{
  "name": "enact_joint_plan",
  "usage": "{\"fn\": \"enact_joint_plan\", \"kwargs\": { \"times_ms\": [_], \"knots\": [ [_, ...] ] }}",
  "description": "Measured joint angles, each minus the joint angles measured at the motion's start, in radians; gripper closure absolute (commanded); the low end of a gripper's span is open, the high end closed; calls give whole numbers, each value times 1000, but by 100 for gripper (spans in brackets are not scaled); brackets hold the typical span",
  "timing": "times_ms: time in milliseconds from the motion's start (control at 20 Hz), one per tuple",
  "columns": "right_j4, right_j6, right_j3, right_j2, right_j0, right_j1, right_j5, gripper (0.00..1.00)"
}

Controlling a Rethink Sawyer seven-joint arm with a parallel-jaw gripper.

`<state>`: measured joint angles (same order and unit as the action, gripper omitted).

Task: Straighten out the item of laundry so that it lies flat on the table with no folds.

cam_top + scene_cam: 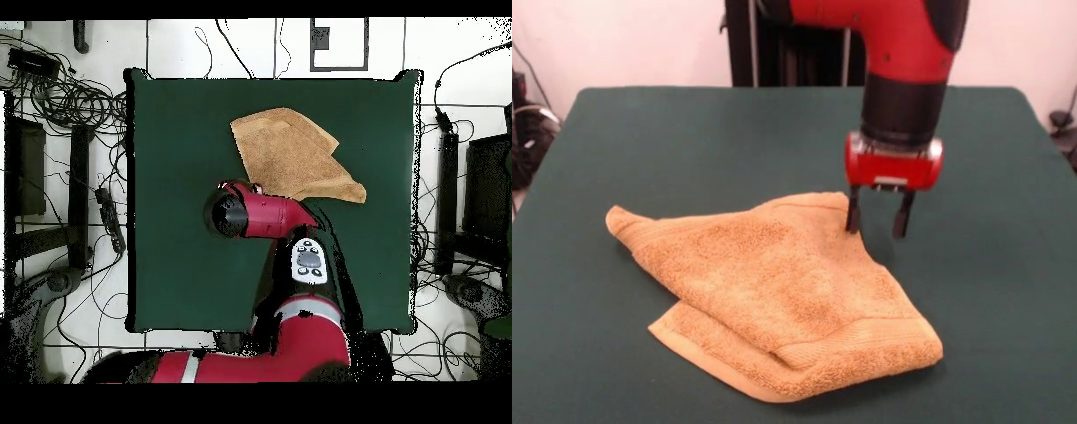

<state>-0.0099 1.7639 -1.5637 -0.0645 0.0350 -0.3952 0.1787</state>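
So, towel (pixel 781 296) sits folded over mid-table (pixel 1006 300) | gripper (pixel 877 221) spread open, empty, at its near edge | step: lining up a grab | next: I'd pinch the top layer's corner, peel it outward

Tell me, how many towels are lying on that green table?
1. The single towel lies crumpled and folded over itself on the table, on its side away from the robot. The open tool hovers at the towel's near edge.
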Motion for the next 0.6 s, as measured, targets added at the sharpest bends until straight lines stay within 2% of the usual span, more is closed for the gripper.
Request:
{"fn": "enact_joint_plan", "kwargs": {
  "times_ms": [150,600],
  "knots": [
    [7,0,24,0,14,55,-56,0],
    [7,0,37,-2,17,57,-58,0]
  ]
}}
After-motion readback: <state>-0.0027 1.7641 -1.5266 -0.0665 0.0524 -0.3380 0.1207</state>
